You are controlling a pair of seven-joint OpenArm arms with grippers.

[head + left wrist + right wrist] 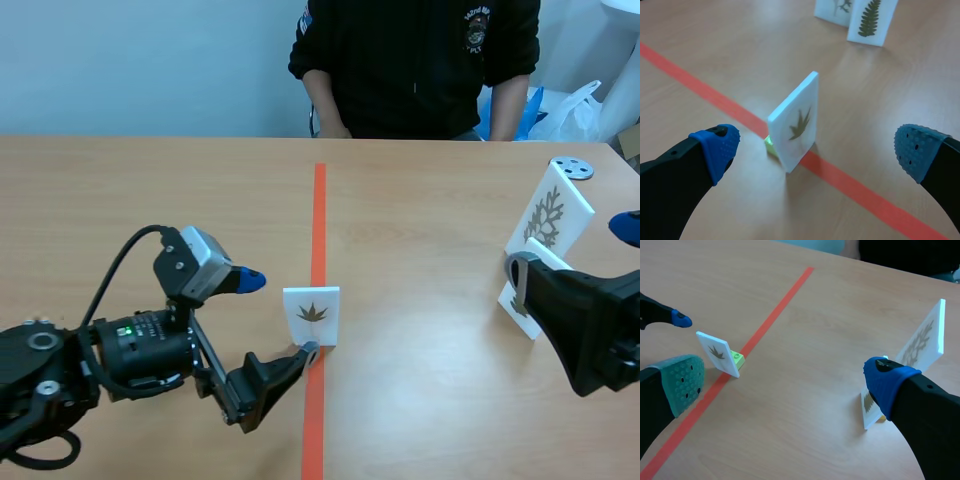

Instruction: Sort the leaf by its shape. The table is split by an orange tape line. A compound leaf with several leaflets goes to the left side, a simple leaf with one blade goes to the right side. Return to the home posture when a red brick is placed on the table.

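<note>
Leaf card point(794, 122) stands on the tape line point(850, 186), ahead of the wide-open left jaws, seemingly untouched.

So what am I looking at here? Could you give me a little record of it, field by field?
Middle: white leaf card, upright on the orange tape line
Left pincer: open, the leaf card just ahead of it
Right pincer: open, holding nothing
Right side: tilted card and a second card, both showing leaves
Far side: person at the table
</note>
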